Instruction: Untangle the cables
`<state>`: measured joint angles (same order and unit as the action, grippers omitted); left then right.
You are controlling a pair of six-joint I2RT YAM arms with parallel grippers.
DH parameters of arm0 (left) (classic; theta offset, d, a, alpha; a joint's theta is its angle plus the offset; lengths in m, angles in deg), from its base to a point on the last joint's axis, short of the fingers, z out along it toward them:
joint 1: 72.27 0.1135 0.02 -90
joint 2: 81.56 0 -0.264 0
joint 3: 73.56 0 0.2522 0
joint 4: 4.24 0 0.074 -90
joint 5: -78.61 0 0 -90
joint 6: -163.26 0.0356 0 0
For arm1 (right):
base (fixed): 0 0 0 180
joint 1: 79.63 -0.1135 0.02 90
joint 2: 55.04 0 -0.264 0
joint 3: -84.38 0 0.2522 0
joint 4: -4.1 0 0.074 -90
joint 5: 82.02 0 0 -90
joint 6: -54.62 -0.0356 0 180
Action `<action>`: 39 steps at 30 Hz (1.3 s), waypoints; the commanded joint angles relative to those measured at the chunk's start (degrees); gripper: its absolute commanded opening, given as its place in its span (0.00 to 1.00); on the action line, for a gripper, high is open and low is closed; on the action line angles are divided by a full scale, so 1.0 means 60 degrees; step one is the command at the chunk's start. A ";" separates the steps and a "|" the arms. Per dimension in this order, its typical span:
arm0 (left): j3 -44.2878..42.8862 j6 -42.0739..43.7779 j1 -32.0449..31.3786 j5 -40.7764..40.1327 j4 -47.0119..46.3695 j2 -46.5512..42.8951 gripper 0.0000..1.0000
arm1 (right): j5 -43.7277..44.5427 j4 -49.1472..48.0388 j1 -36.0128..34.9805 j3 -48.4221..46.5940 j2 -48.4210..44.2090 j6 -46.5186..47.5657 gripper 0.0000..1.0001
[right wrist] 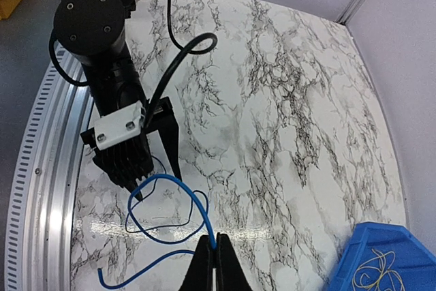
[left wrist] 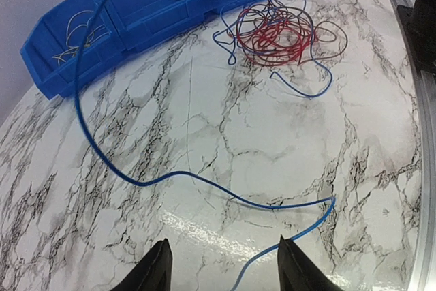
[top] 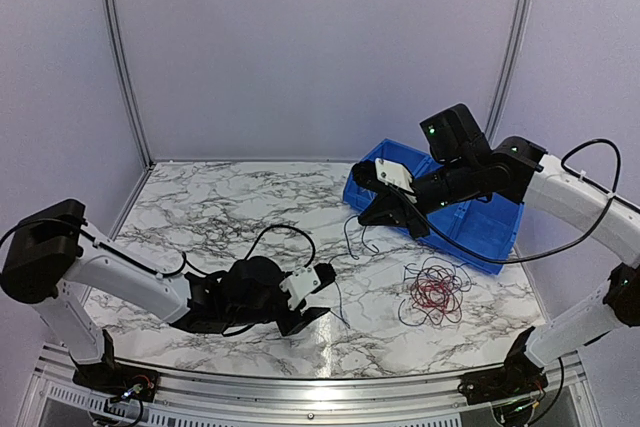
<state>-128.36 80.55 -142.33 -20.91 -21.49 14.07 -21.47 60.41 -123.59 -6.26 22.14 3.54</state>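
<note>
Noting left gripper [left wrist: 223, 244] low over table [top: 230, 207], fingers [left wrist: 158, 270] spread apart, clamping nothing. Tracing blue wire [left wrist: 136, 180] lying just ahead of those fingers, long axis crossing their gap side to side, then hooking back at the right and dropping between them toward the frame bottom. Following its other stretch up and left, lifting off the marble toward the bin. Judging left arm nearer to the slack part, wire sitting forward of and slightly under the fingertips.

Placing tangle [top: 435, 292] of red and blue loops mid-right on table, well apart from left gripper, nearer right arm.

Finding right gripper [right wrist: 211, 240] raised beside bin [top: 478, 245], pinching blue wire tight between closed tips. Spotting pale wires [right wrist: 375, 270] inside bin, partly cropped.

Failing to tell whether blue wire is touching left fingers, or whether it is fully clear of tangle; losing hair-fine strands in overhead view.
</note>
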 commanded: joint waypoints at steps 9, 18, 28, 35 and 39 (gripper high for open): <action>-0.0840 0.0811 -0.0042 0.0546 0.0847 0.1083 0.42 | 0.0147 0.0105 0.0145 -0.0082 -0.0018 -0.0140 0.00; -0.0234 0.0532 -0.0086 0.1101 0.0836 0.0292 0.53 | -0.0024 0.0016 0.0180 -0.0022 0.0104 -0.0169 0.00; -0.0626 0.0913 -0.0111 0.0568 0.0811 0.0777 0.39 | -0.0074 0.0004 0.0205 -0.0071 0.0288 -0.0198 0.00; -0.0632 0.0949 -0.0115 0.0606 0.0755 0.0951 0.18 | 0.0020 0.0011 0.0287 -0.0035 0.0297 -0.0176 0.00; -0.0463 0.0792 -0.0115 0.0389 0.0596 0.0954 0.08 | -0.0063 -0.0025 0.0392 -0.0080 0.0330 -0.0230 0.00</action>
<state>-131.31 85.84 -142.83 -17.02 -17.18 18.92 -21.27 60.36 -122.15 -6.26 23.72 3.19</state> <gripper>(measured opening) 0.135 0.018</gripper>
